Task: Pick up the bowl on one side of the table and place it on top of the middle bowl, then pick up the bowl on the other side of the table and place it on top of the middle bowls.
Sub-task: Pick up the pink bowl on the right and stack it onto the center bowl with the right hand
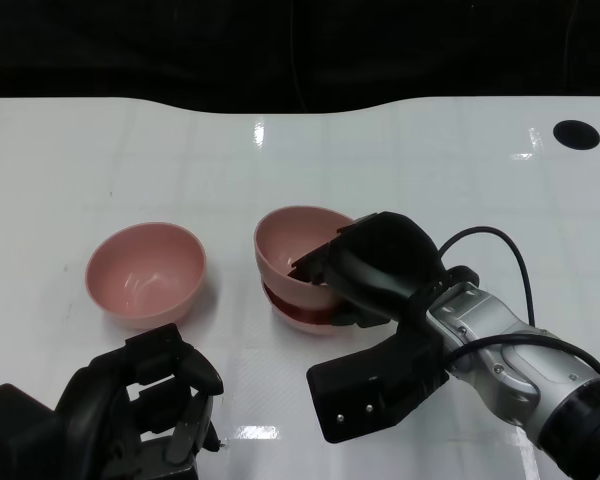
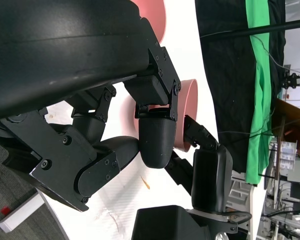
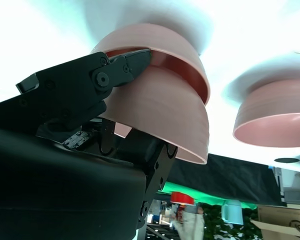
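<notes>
On the table (image 1: 400,170), the middle bowl, a second bowl over it in the right hand's (image 1: 370,275) grip, one bowl (image 1: 145,272) apart.

Right hand (image 1: 380,265) covers the near-right rim of the top pink bowl (image 1: 292,240), which is held just over the middle bowl (image 1: 298,312); approach from that side is blocked. Left bowl (image 1: 146,272) stands apart from the other two, with bare table (image 1: 230,180) between and behind. Left hand (image 1: 145,400) sits just near-side of the left bowl, top access open.
</notes>
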### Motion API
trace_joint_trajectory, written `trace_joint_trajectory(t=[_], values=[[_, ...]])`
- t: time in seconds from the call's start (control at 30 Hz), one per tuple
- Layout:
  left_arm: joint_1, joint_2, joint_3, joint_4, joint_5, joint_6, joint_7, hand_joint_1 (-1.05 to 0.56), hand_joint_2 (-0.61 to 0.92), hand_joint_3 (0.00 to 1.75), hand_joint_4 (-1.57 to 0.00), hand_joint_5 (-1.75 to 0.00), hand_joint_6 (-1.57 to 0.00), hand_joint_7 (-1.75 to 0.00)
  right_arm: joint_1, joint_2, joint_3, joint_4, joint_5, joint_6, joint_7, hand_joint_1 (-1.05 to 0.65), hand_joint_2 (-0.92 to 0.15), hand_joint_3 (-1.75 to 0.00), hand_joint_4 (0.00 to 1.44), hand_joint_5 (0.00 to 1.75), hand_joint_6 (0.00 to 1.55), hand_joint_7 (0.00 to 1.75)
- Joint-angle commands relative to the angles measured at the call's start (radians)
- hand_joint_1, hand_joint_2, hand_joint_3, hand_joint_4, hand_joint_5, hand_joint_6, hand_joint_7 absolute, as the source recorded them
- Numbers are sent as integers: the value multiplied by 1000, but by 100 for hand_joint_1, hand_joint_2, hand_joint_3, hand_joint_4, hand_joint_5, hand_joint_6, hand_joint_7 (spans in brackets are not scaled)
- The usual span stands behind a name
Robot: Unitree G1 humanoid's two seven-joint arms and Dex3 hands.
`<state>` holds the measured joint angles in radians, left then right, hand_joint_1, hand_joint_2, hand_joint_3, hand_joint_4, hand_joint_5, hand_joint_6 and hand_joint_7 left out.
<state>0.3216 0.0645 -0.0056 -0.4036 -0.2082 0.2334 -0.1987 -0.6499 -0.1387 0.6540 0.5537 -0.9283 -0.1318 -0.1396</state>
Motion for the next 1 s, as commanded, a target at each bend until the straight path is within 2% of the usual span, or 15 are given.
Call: trace_joint_trajectory(t=[0.03, 0.23, 0.33, 0.43, 0.6, 0.83, 1.0], values=[[4, 9, 7, -7, -8, 1, 0, -14, 46, 124, -80, -167, -81, -144, 10, -23, -7, -35, 8, -1, 18, -47, -92, -7, 72, 96, 90, 1], [2, 9, 7, -7, -4, 6, 5, -14, 44, 127, -80, -166, -82, -143, 23, -45, -11, -110, 8, 11, 71, -50, -92, -9, 69, 94, 88, 0], [1, 9, 6, -8, 0, 10, 8, -14, 43, 127, -80, -166, -83, -142, 36, -56, -17, -170, 5, 38, 130, -53, -92, -10, 64, 90, 79, 0], [0, 11, 4, -12, 6, 15, 11, -14, 44, 126, -81, -166, -83, -142, 45, -62, -22, -211, 7, 61, 179, -54, -92, -9, 64, 61, 72, 0], [0, 8, 9, -7, -5, 13, 4, -13, 44, 128, -81, -167, -83, -143, 56, -70, -27, -254, 2, 81, 212, -55, -92, -7, 65, 43, 67, 0], [-3, 9, 12, -1, -6, 10, 2, -13, 44, 128, -82, -167, -83, -144, 63, -79, -30, -293, 0, 105, 253, -56, -92, -8, 66, 37, 66, 0], [-3, 9, 12, 2, -5, 8, 2, -13, 43, 129, -82, -166, -84, -143, 63, -88, -15, -304, -57, 133, 249, -58, -92, -9, 69, 36, 65, 0]])
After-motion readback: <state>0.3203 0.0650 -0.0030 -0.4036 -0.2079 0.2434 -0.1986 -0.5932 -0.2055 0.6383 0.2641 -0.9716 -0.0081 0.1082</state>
